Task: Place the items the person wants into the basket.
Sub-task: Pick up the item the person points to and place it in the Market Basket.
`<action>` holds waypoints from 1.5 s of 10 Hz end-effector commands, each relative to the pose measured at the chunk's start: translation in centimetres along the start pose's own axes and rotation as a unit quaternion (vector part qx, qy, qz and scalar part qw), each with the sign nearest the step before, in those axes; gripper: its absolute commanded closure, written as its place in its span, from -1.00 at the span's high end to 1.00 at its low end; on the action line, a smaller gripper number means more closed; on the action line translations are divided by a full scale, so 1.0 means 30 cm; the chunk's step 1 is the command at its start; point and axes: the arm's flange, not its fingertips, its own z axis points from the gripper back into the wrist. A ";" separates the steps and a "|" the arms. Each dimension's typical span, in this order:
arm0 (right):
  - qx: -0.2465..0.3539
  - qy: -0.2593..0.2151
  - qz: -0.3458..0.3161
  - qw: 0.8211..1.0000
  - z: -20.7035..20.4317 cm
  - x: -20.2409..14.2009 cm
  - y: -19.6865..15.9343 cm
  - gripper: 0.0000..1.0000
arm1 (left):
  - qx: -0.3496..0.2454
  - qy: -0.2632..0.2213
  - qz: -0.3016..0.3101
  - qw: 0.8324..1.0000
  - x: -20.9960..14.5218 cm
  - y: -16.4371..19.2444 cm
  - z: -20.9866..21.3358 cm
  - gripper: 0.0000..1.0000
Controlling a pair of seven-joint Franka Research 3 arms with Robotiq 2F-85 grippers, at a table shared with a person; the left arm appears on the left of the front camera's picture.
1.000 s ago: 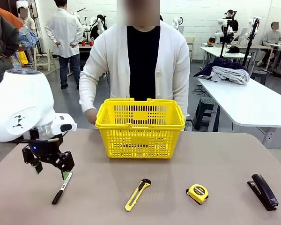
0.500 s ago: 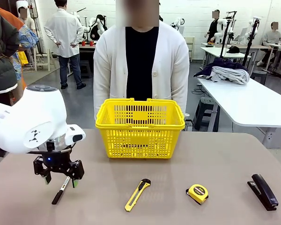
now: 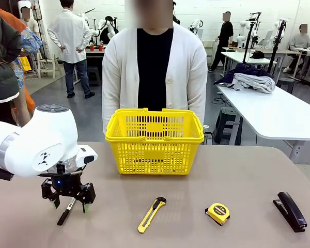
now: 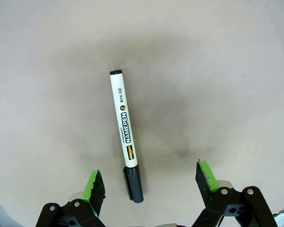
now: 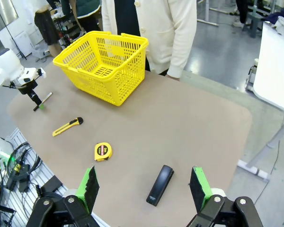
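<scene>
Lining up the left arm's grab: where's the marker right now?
Front view: the marker lies on the table at its near left, directly under the open left gripper, left of the utility knife; its cap end sits between the jaws.

Bright, even light falls from overhead; the table point(image 3: 237, 175) takes it without glare, and the basket point(image 3: 155, 150) drops only a faint, soft shadow at its foot; the front view stays sharp from near to far. In the left wrist view a broad smoky shadow pools round the marker point(image 4: 123, 127), whose print reads crisp; in the right wrist view straight lines bow toward the edges, and the floor point(image 5: 222, 56) carries a pale sheen.
</scene>
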 end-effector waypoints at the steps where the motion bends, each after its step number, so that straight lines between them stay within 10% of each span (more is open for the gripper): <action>1: 0.002 -0.003 0.000 1.000 -0.005 0.002 -0.001 1.00 | 0.004 -0.017 0.011 1.000 -0.069 0.037 -0.036 1.00; 3: 0.002 -0.003 0.000 1.000 -0.005 0.002 -0.001 1.00 | 0.001 -0.017 0.019 1.000 -0.063 0.053 -0.040 1.00; 6: 0.002 -0.003 0.000 1.000 -0.005 0.002 -0.001 1.00 | -0.003 -0.012 0.018 1.000 -0.056 0.058 -0.045 -0.91; 15: 0.002 -0.003 0.000 1.000 -0.005 0.002 -0.001 1.00 | -0.007 -0.009 0.007 1.000 -0.057 0.073 -0.054 -1.00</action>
